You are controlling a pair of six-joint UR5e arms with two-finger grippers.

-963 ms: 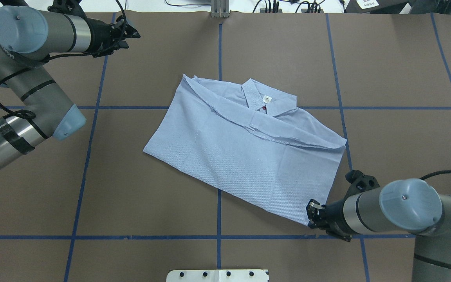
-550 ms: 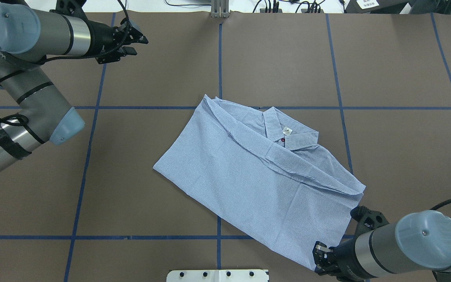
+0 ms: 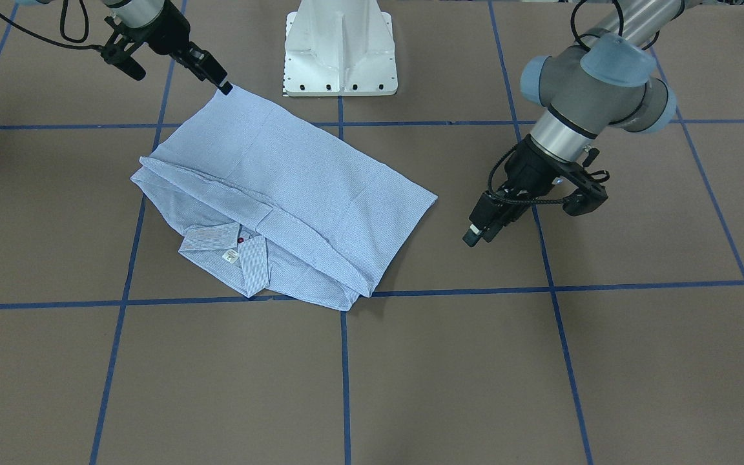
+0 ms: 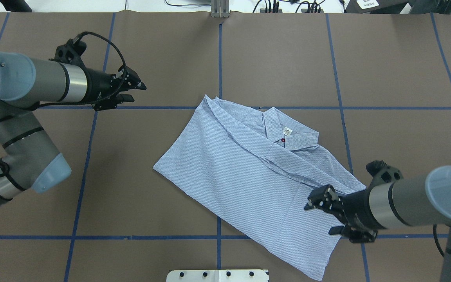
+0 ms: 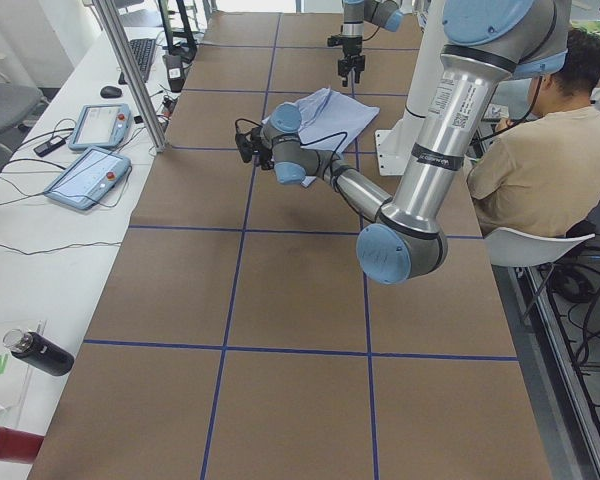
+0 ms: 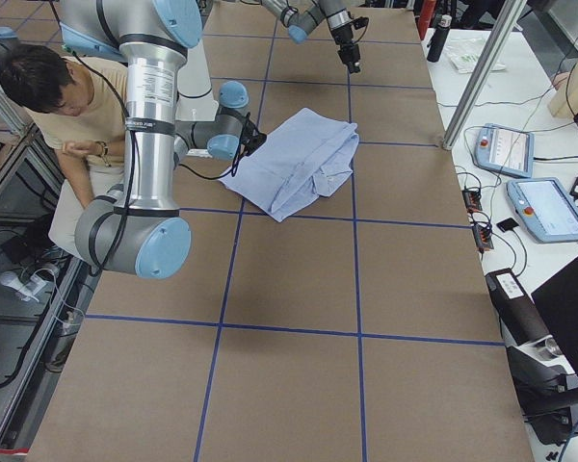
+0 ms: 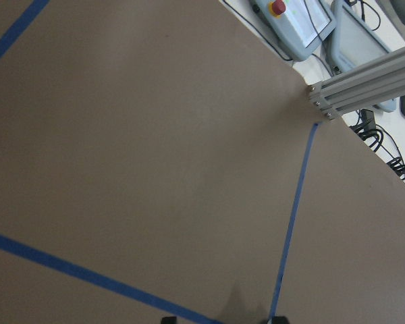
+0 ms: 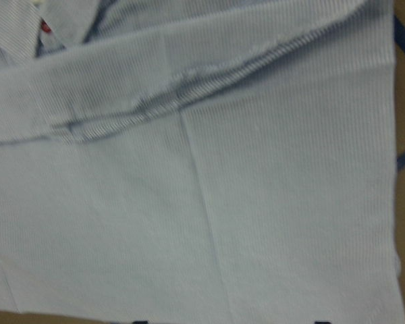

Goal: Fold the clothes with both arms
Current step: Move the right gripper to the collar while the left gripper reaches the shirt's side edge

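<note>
The light blue striped shirt [image 4: 249, 176] lies folded flat on the brown table, collar and white tag [image 4: 287, 131] facing up on its far right side. It also shows in the front view [image 3: 281, 187] and fills the right wrist view [image 8: 189, 169]. My right gripper [image 4: 318, 217] hovers over the shirt's right part, open and empty; in the front view it [image 3: 220, 82] stands by the shirt's near corner. My left gripper [image 4: 139, 92] is open and empty over bare table, well left of the shirt, and shows in the front view [image 3: 475, 234].
The white pedestal base [image 3: 340, 58] stands at the table's near edge. Blue tape lines [image 4: 92, 107] grid the table. An aluminium post [image 4: 219, 9] stands at the far edge. A seated person [image 5: 540, 150] and teach pendants [image 6: 535, 207] flank the table.
My right gripper dragged the shirt toward the robot by its corner, then let go and moved back over the shirt. My left gripper moved nearer, toward the shirt's level.
</note>
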